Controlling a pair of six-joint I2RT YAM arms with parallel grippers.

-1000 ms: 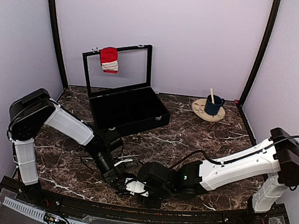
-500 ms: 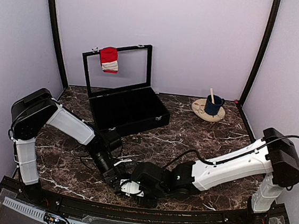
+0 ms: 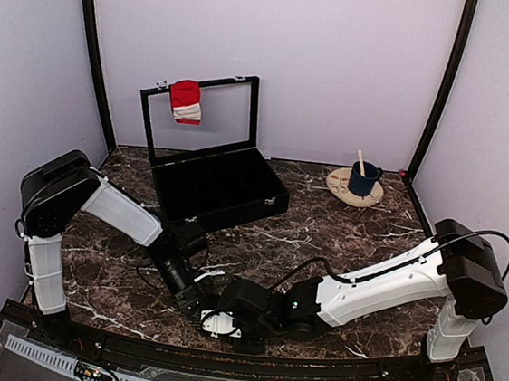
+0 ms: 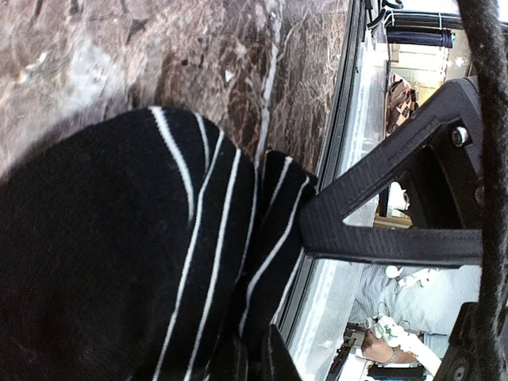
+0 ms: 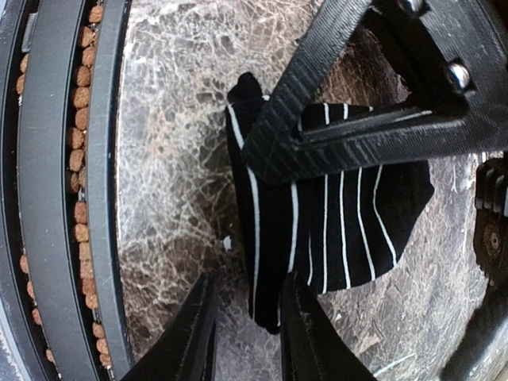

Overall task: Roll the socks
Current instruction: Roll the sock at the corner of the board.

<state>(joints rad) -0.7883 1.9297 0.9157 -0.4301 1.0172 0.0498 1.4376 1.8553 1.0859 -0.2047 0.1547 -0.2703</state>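
Sliding leftward and narrowing since a second ago, the right claw [image 5: 248,282] stands open astride one edge of the black striped sock [image 5: 333,230]; the left claw [image 4: 254,361] clamps it.

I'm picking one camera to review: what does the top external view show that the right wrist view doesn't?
Only top external: the red sock draped on the lid of the black case, and the blue mug. Only right wrist: the white stripes of the black sock, its edge between the fingers of the right claw. Both: the marble table.
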